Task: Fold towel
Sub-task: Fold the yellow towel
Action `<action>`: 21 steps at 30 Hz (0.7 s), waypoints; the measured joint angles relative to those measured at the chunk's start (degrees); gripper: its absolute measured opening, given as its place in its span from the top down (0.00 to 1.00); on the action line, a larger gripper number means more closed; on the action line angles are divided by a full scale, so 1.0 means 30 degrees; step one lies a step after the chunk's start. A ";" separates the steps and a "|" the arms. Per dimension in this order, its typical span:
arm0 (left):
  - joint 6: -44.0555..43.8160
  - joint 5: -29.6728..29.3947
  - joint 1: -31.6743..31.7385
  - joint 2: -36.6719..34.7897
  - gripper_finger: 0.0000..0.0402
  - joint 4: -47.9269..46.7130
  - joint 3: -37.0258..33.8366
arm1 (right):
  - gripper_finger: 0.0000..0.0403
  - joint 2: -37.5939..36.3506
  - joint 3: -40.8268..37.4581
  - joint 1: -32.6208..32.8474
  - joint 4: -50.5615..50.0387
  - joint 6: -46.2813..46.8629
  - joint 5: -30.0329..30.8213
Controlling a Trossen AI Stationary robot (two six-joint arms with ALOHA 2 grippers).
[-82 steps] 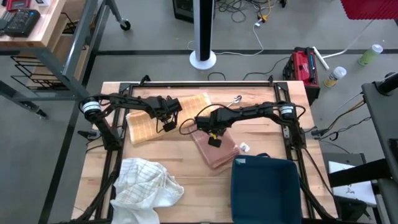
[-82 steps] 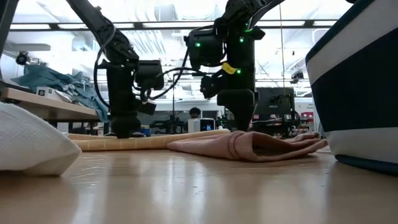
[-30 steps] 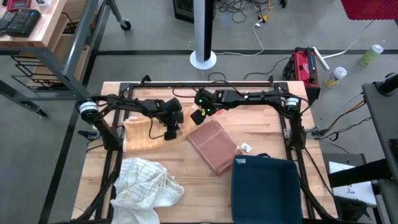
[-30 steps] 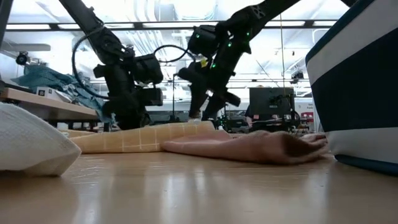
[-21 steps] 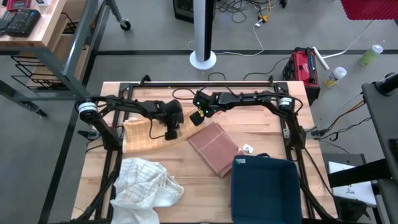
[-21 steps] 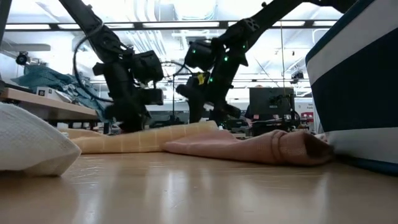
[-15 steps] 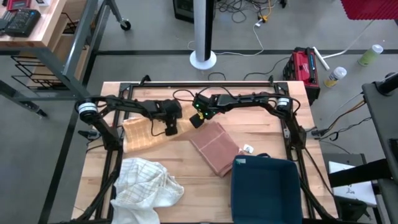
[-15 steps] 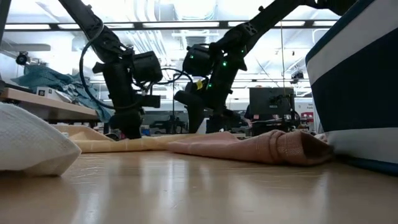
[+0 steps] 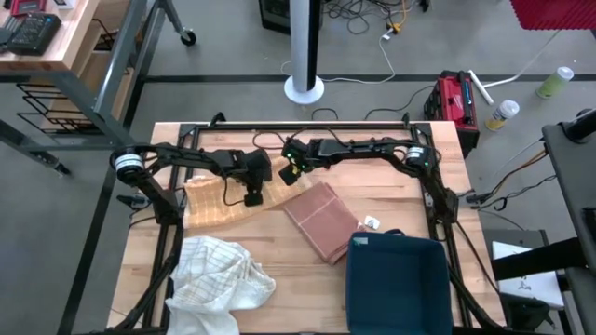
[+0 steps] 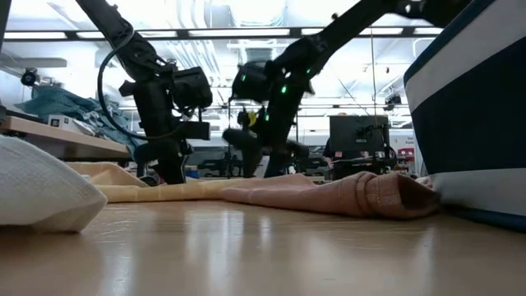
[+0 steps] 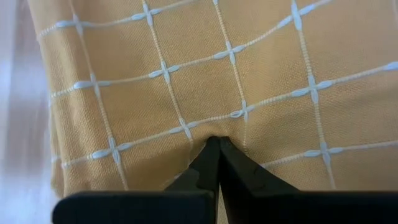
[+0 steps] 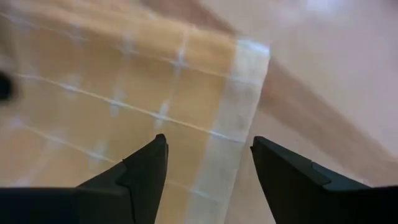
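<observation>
A yellow towel with a white grid lies on the table left of centre, folded over on itself. My left gripper stands shut on its right part, pointing steeply down; the left wrist view shows the shut tips on the cloth. My right gripper hangs open just above the towel's far right corner. In the right wrist view its fingers stand either side of the pale hem without touching it. My left gripper presses its shut fingertips down on the yellow towel's top layer, a little in from the towel's near edge. It comes from above, slanting. The cloth lies flat on the table under it. Whether any cloth is caught between the tips I cannot tell.
A folded pink towel lies right of the yellow one, its near end against a dark blue bin at the near right. A crumpled white towel sits near left. A small white scrap lies beside the bin.
My right gripper has come down and a little toward the table's left, onto the yellow towel's far right corner, and has opened. My left gripper has kept its place and tipped slightly. The towel's raised right part has sunk flat onto the table.
</observation>
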 joint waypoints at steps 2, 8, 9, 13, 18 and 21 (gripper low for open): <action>0.0000 0.0293 -0.0041 0.0000 1.00 0.0000 0.0000 | 0.44 0.0615 0.0629 0.0015 -0.1128 0.0000 -0.0098; -0.0398 0.0351 -0.0091 0.0000 1.00 0.0029 -0.0007 | 0.43 0.1340 0.1658 0.0109 -0.2527 0.0291 -0.1354; -0.0563 0.0351 -0.0091 0.0000 1.00 0.0029 -0.0007 | 0.43 0.1321 0.1658 0.0149 -0.2545 0.0262 -0.1431; -0.0819 0.0318 -0.0091 -0.0004 1.00 0.0128 -0.0059 | 0.42 0.1117 0.1651 0.0259 -0.2989 0.0176 -0.2335; -0.1035 0.0285 -0.0098 -0.0029 1.00 0.0249 -0.0131 | 0.43 0.1055 0.1276 0.0229 -0.2760 -0.0053 -0.3858; -0.1167 0.0256 -0.0106 -0.0029 1.00 0.0291 -0.0138 | 0.44 0.1202 0.1250 0.0240 -0.1563 -0.0051 -0.5091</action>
